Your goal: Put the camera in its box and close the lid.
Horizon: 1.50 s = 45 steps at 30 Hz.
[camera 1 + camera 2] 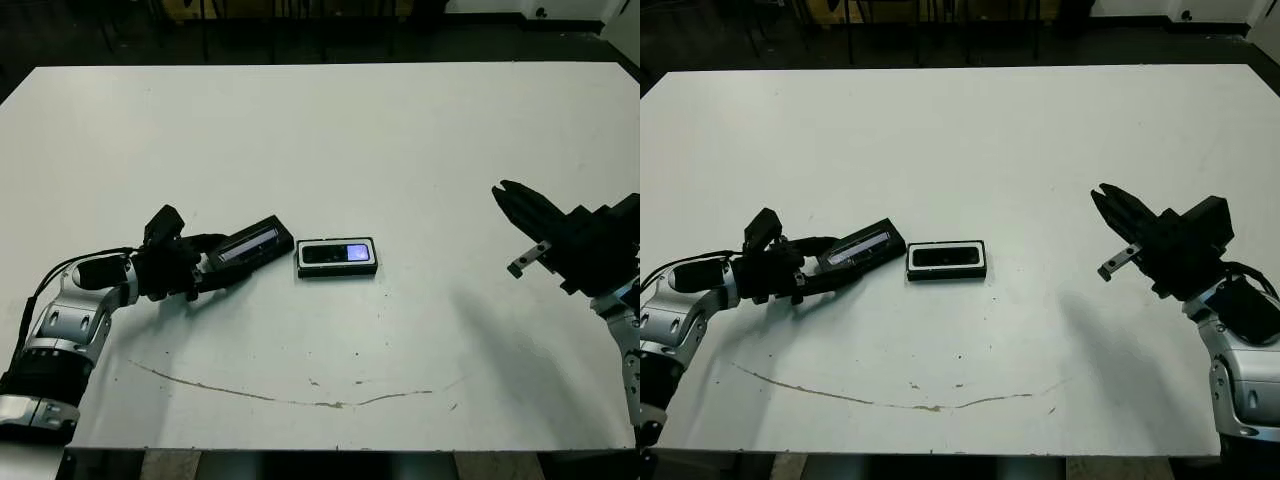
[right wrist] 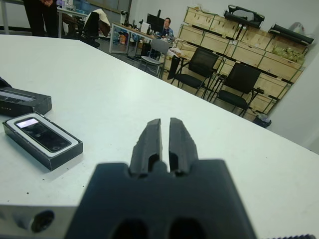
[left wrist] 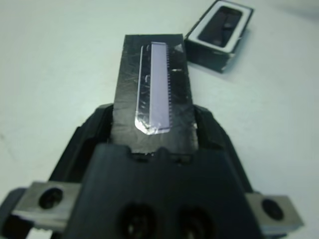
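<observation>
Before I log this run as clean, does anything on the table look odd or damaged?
Only the table: a long thin brownish streak curves along its near edge, like a scratch or stain. The camera lies squarely in the box, and the left hand holds the lid, its strip scuffed.

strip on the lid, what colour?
Silvery-lilac, glossy, on the black lid held by the left end effector. Left wrist view shows it best.

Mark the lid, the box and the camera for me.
lid (image 3: 154, 84): left wrist view, on its glossy strip.
box (image 1: 337, 270): left eye view, near wall.
camera (image 1: 335, 253): left eye view, its middle, inside the box.
</observation>
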Available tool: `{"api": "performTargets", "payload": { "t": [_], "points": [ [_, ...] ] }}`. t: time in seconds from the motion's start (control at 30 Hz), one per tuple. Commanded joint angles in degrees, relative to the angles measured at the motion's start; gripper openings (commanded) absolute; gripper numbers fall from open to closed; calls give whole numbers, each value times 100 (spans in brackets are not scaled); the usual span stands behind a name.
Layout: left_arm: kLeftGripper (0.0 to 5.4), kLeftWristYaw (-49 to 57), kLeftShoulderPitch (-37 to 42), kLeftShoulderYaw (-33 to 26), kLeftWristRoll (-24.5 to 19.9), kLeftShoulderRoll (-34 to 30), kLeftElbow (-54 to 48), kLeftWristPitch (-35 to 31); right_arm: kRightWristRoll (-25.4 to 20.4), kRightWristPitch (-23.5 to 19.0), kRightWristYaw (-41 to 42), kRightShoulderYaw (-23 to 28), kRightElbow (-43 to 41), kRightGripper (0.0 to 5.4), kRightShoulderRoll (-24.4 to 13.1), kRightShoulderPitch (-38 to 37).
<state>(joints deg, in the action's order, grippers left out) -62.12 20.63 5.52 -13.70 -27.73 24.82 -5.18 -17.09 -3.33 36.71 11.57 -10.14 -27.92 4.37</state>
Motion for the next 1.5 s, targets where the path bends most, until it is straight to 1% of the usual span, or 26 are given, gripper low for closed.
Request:
{"api": "performTargets", "payload": {
  "t": [0.03, 0.23, 0.33, 0.43, 0.5, 0.6, 0.7, 0.8, 0.9, 0.97, 1.07, 1.23, 1.37, 1.43, 1.5],
  "points": [
    [277, -204, -21, 23, -6, -45, 187, -148, 46, -4, 13, -31, 55, 0, -81, -71],
    [277, -39, -64, -264, -206, 4, 1, -221, -18, -38, 22, -39, 62, 0, -46, -77],
    [277, 265, -72, -471, -344, 75, -218, -459, -43, -32, 37, -50, 94, 0, -30, -82],
    [277, 457, 66, -582, -432, 128, -378, -564, -104, -49, 26, -66, 137, 0, 33, -91],
    [277, 440, 243, -581, -442, 165, -337, -474, -64, -56, -18, -94, 149, 0, 51, -102],
    [277, 317, 582, -489, -381, 156, -171, -514, -92, -145, -78, -117, 187, 0, 106, -102],
    [277, -17, 997, -292, -288, 123, 154, -588, -174, -149, -44, -148, 343, 0, 185, -80],
    [277, -303, 1393, 15, -55, 101, 455, -591, -119, -144, -63, -213, 435, 0, 176, -80],
    [277, -570, 1660, 227, 80, 160, 681, -611, -61, -135, -112, -265, 489, 0, 179, -92],
    [277, -749, 1832, 395, 161, 210, 807, -773, -23, -52, -118, -301, 570, 0, 189, -94],
    [277, -990, 1983, 591, 281, 288, 961, -771, 31, 13, -152, -330, 613, 0, 184, -111],
    [277, -1234, 2067, 710, 357, 447, 1167, -733, -11, -93, -139, -314, 566, 0, 142, -148],
    [277, -1356, 2093, 788, 439, 500, 1247, -754, -11, -41, -105, -319, 588, 0, 138, -147],
    [277, -1399, 2100, 821, 486, 525, 1277, -729, -10, 98, -33, -322, 678, 0, 146, -123],
    [277, -1516, 2122, 861, 511, 553, 1353, -703, -26, 118, 5, -321, 735, 0, 144, -102]
  ]
}}
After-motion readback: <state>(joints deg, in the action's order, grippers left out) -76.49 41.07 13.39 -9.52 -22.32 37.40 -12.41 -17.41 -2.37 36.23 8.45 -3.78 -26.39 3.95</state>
